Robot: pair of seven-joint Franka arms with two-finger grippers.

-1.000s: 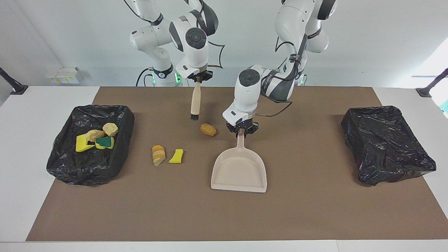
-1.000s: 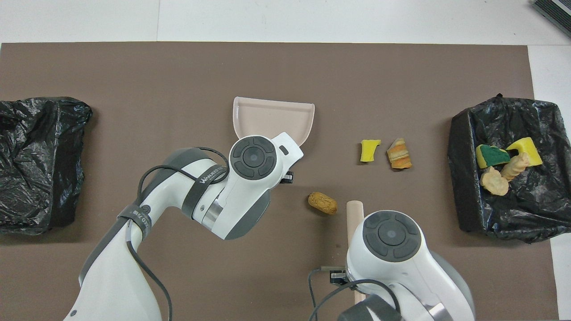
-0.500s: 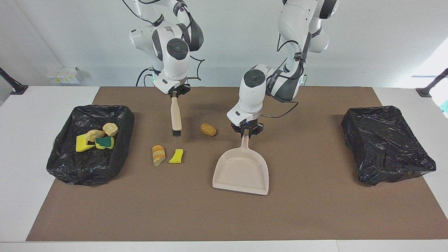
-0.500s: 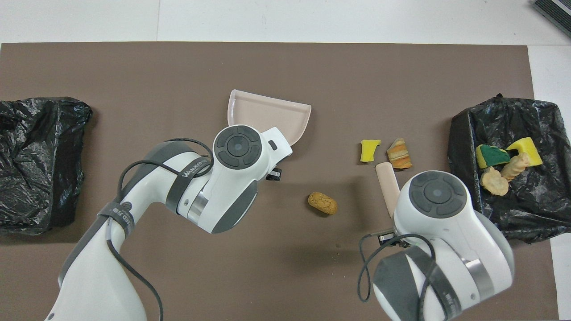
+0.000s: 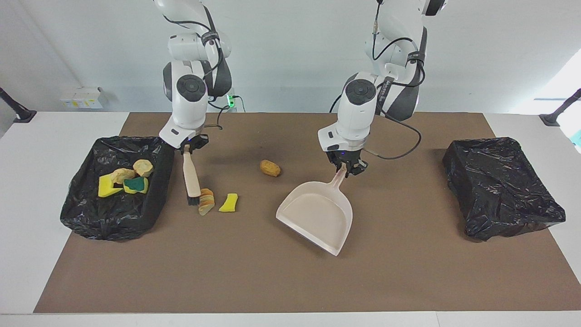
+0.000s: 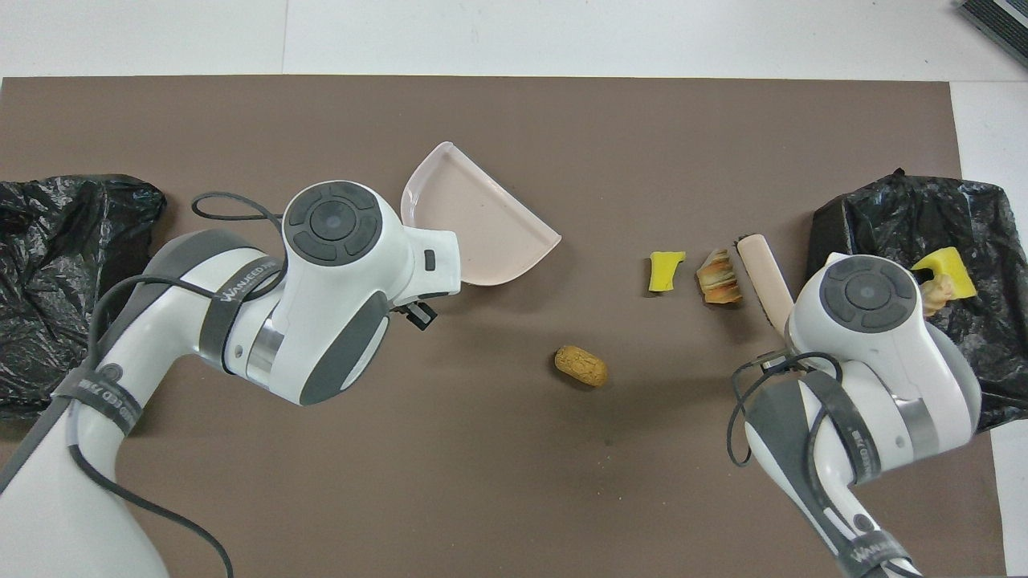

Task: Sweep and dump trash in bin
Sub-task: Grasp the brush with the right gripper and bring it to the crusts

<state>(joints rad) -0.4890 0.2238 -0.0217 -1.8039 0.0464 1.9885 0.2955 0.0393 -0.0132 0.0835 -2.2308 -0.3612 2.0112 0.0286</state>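
My right gripper (image 5: 189, 147) is shut on the handle of the beige brush (image 5: 191, 176). The brush hangs with its black bristles down on the mat, touching an orange-brown layered chunk (image 5: 205, 200) on the side toward the bin (image 5: 113, 222). A yellow sponge bit (image 5: 228, 202) lies beside that chunk. Nearer to the robots, a brown bread-like lump (image 5: 270, 168) lies alone. My left gripper (image 5: 343, 170) is shut on the handle of the beige dustpan (image 5: 317, 215), whose open lip is turned slantwise toward the scraps. From overhead the brush (image 6: 763, 273), chunk (image 6: 719, 277), sponge bit (image 6: 665, 270), lump (image 6: 581, 365) and dustpan (image 6: 474, 229) show; both wrists hide their fingers.
The black-bagged bin at the right arm's end holds several scraps (image 5: 122, 179). A second black-bagged bin (image 5: 499, 186) stands at the left arm's end. A brown mat (image 5: 408, 272) covers the table.
My right gripper carried the brush toward the right arm's end and down beside the layered chunk. My left gripper swung toward the left arm's end, turning the dustpan's lip toward the scraps.
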